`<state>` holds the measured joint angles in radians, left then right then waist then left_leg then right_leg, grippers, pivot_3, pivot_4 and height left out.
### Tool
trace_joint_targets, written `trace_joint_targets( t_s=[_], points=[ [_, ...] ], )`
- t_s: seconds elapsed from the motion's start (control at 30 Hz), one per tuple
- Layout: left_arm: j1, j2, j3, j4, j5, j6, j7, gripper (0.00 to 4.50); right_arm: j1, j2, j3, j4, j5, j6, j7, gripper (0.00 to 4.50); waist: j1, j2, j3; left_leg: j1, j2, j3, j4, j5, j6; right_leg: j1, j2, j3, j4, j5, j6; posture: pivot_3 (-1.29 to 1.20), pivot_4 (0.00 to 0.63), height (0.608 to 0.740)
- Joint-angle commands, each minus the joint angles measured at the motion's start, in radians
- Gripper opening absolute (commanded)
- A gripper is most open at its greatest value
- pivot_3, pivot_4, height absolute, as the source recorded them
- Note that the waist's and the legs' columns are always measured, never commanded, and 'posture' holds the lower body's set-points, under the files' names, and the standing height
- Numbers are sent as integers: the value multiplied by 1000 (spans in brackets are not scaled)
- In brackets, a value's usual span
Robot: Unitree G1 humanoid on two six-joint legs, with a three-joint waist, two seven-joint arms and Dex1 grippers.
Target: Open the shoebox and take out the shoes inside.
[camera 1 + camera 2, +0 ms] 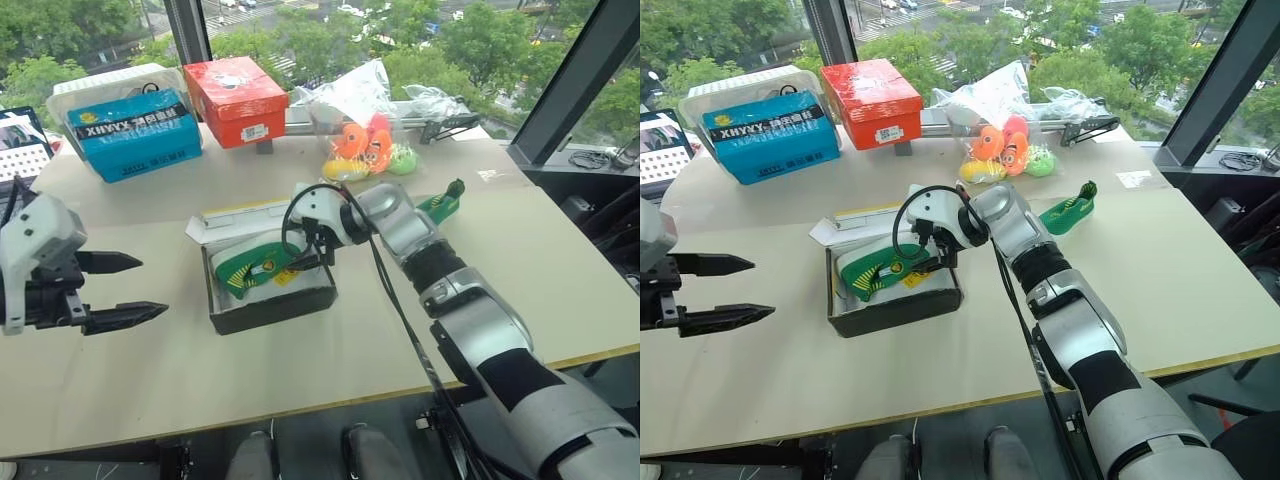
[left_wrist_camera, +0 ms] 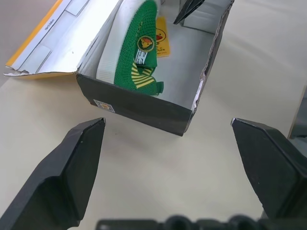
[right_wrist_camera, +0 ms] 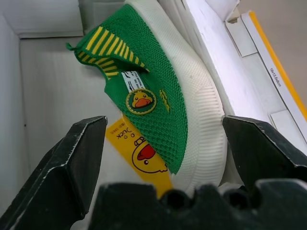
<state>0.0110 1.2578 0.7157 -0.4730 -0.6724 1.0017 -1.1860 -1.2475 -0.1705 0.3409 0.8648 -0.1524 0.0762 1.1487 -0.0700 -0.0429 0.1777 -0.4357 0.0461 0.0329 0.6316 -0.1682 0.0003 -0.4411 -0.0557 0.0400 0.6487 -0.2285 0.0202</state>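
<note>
One green shoe [image 1: 256,268] with a pale sole lay on its side inside the opened shoebox [image 1: 270,308], which sat near the middle of the bench [image 1: 200,370] with its yellow-edged lid [image 1: 232,218] folded back flat behind it and a yellow duck tag [image 3: 141,155] beneath the shoe. The right gripper [image 3: 163,148] reached into the box from the right, its jaws spread wide on either side of the shoe's toe end without gripping it; in the right wrist view one finger stood over the white box floor and the other beside the white sole. A second green shoe [image 1: 440,206] lay on the bench to the right of the box, just behind the right arm. The left gripper [image 1: 120,290] hovered over the bench well to the left of the box, jaws wide and holding nothing, pointing toward the box's dark side wall. Along the far edge of the bench stood a blue box [image 1: 135,135] with a black band, a red-orange box [image 1: 238,100], and a clear plastic bag of orange, yellow and green toys [image 1: 368,148].
</note>
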Motion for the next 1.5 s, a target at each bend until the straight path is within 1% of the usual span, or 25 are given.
trace_joint_targets(
  t_s=[0.03, 0.37, 0.67, 0.73, 0.9, 1.17, 1.23, 1.27, 1.43, 1.47, 1.5],
  points=[
    [-16, 14, 20, 0, -6, -22, -6, 4500, -23, 2, -11, 5, -2, -8, -23, 4457, 0, 0, 0, 0, 0, 0, 0, 0, 0, 0, 0, 0, 0, 0, 0, 0, 150, 740],
    [-11, 7, 27, -5, -6, -20, -9, 4500, -70, -1, -19, 59, -3, -26, -50, 4457, 0, 0, 0, 0, 0, 0, 0, 0, 0, 0, 0, 0, 0, 0, 0, 0, 150, 740],
    [-11, 6, 26, -1, -3, -26, -12, 4500, -60, -3, -11, 71, -11, -25, -48, 4457, 0, 0, 0, 0, 0, 0, 0, 0, 0, 0, 0, 0, 0, 0, 0, 0, 150, 740],
    [-14, 7, 22, 0, -4, -28, -11, 4500, -51, 7, -5, 75, -16, -25, -55, 4457, 0, 0, 0, 0, 0, 0, 0, 0, 0, 0, 0, 0, 0, 0, 0, 0, 150, 740],
    [-19, 9, 12, 8, -3, -39, -11, 4500, -14, 74, 24, 87, -40, -22, -81, 4457, -5, 0, 0, 0, 0, 0, 0, 0, 0, 0, 0, 0, 0, 0, 0, 0, 150, 740],
    [-16, 9, 14, 9, -5, -45, -7, 4500, 2, 120, 28, 104, -46, -27, -100, 4457, -5, 0, 0, 2, 1, 0, 0, 0, 0, 1, 1, 0, 0, 0, 0, 0, 150, 740],
    [-11, 8, 19, 6, -4, -43, -8, 4500, 1, 122, 22, 111, -44, -26, -110, 3957, -7, 0, 0, 4, 1, 0, -1, 0, 0, 2, 1, 1, 0, 0, -1, 0, 150, 740],
    [-11, 7, 20, 5, -5, -42, -7, 4500, 2, 119, 24, 110, -46, -27, -105, 3808, -8, 0, 0, 4, 1, 1, -1, 0, 0, 2, 1, 1, 0, 0, -1, 0, 150, 740],
    [-19, 8, 10, 5, -9, -43, -1, 4500, 5, 109, 16, 92, -37, -23, -102, 1999, -12, 0, 0, 5, 2, 1, -1, 0, 0, 2, 1, 1, 1, 0, -1, 0, 150, 740],
    [-21, 8, 6, 7, -9, -46, 0, 4500, 6, 105, 14, 81, -36, -21, -103, 1726, -13, 0, 0, 5, 2, 1, -1, 0, 0, 2, 1, 1, 1, 0, -1, 0, 150, 740],
    [-24, 9, 1, 8, -10, -47, 2, 4500, 8, 99, 14, 68, -36, -21, -101, 1338, -14, 0, 0, 5, 2, 1, -1, 0, 0, 2, 1, 1, 1, 0, -1, 0, 150, 740]
  ],
)
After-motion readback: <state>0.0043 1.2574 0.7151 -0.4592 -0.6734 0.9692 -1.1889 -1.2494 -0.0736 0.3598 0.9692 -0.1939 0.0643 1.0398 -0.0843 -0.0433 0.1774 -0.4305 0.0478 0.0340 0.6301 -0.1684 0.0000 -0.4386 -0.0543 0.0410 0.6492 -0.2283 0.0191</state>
